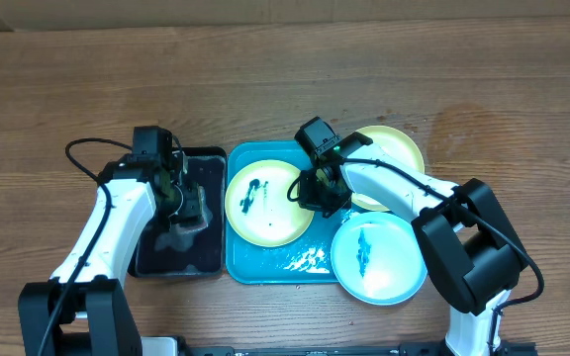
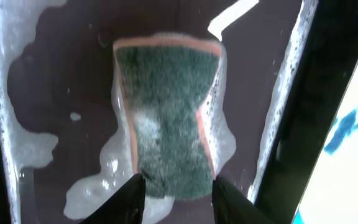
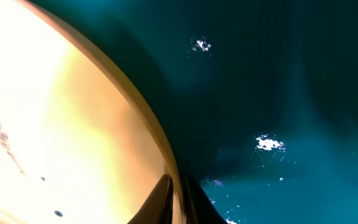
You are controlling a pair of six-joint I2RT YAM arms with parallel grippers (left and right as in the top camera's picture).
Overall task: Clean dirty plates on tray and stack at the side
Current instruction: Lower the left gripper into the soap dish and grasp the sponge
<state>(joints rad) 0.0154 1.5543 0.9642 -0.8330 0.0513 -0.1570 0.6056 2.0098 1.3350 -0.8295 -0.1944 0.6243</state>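
Observation:
A yellow-green plate with dark teal smears lies in the turquoise tray. My right gripper is shut on that plate's right rim. In the right wrist view the rim of the plate runs between the two fingers of the right gripper, above the tray floor. A light blue plate with a teal smear rests on the tray's lower right corner. A second yellow-green plate lies at the upper right. My left gripper is closing above a green sponge.
The sponge lies in soapy water in a black tray just left of the turquoise tray. Foam spreads around the sponge. Water drops glisten on the turquoise tray floor. Bare wooden table stretches behind both trays.

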